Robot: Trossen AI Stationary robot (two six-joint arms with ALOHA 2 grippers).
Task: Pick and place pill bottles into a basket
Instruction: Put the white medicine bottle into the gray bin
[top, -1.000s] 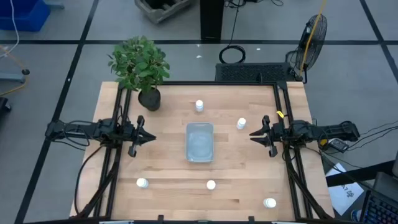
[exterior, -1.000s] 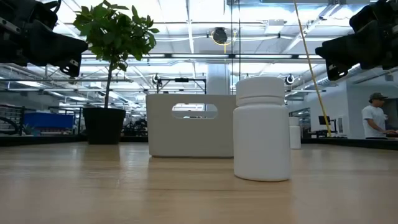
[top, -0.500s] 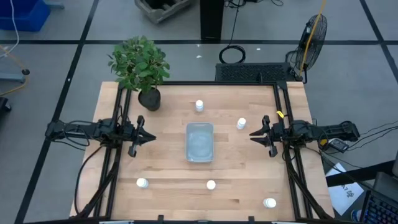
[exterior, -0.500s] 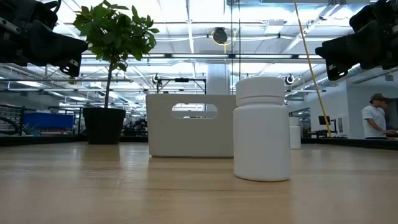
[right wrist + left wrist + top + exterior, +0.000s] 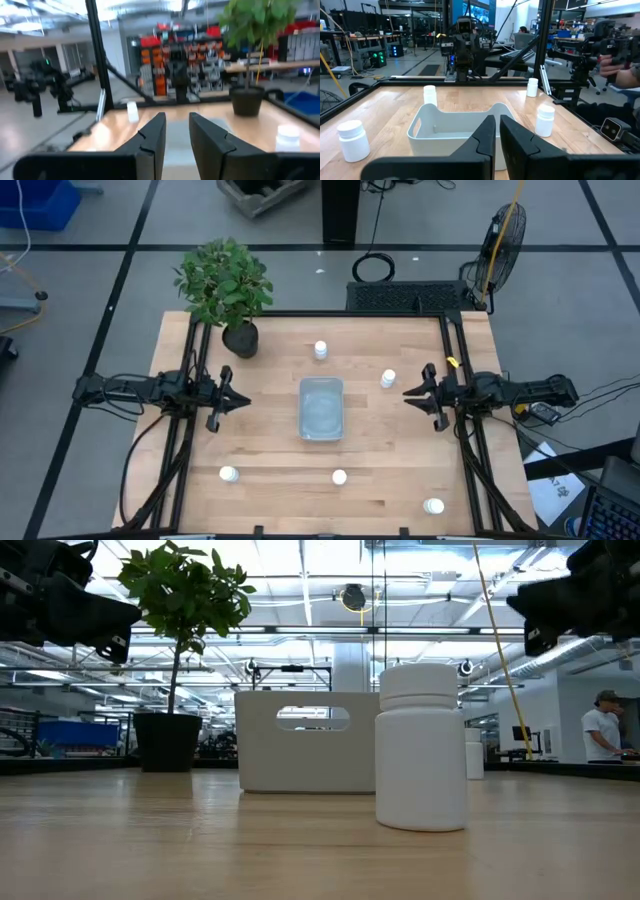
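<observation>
Pale wood desk, five pill bottles scattered around the empty basket at its centre. The right gripper, fingers slightly parted and empty, has just lifted a touch; the left gripper waits closed at the left edge. Picking is only starting.

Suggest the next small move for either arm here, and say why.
Probably the right end effector should open and drop toward the small white cylindrical pill bottle just beside it. Five such bottles stand scattered on the wooden table, the translucent pale rectangular basket looks empty, and neither arm holds anything. The left end effector waits shut, farther from any bottle.
</observation>
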